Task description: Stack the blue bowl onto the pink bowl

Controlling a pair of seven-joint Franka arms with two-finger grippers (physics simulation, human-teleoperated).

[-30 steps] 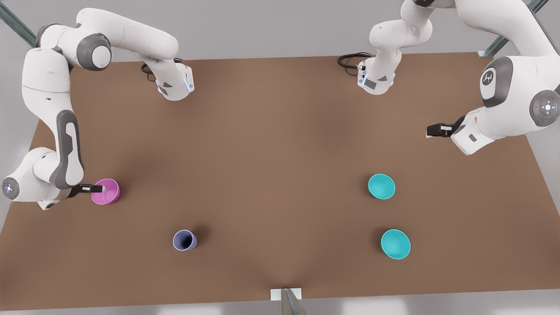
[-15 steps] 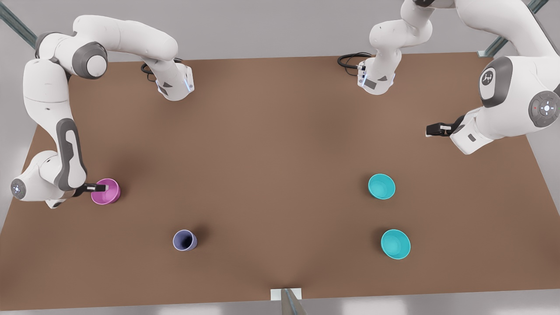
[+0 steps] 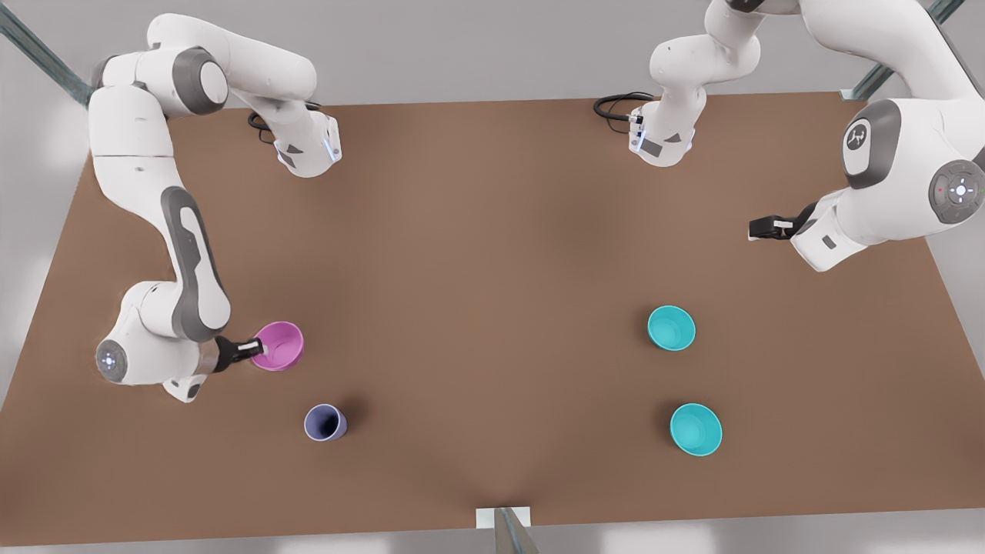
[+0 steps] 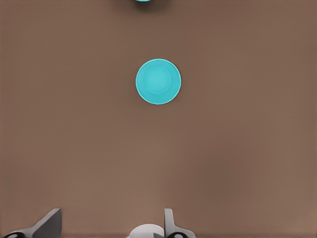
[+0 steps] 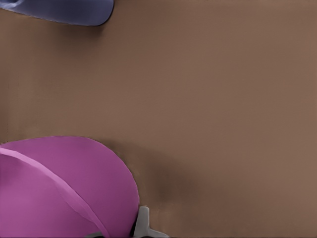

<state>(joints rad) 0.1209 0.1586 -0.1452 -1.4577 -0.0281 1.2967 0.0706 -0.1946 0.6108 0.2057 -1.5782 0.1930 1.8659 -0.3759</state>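
Note:
The pink bowl (image 3: 278,345) is at the front view's left, and my right gripper (image 3: 258,348) is shut on its rim. In the right wrist view the pink bowl (image 5: 64,193) sits close by, with one fingertip (image 5: 143,223) at its wall. Two alike blue bowls stand apart on the front view's right, one (image 3: 671,328) nearer the middle and one (image 3: 696,429) nearer the front edge. My left gripper (image 3: 758,228) waits open above the table beyond them. In the left wrist view one blue bowl (image 4: 158,82) lies ahead of that open gripper (image 4: 109,223).
A greyish-purple cup (image 3: 325,422) stands upright just in front of the pink bowl, also seen as the cup (image 5: 64,10) in the right wrist view. The brown table (image 3: 477,292) is bare between the two sides. Both arm bases stand at the far edge.
My right gripper has carried the pink bowl toward the front view's right, closer to the purple cup. The left arm and both blue bowls have not moved.

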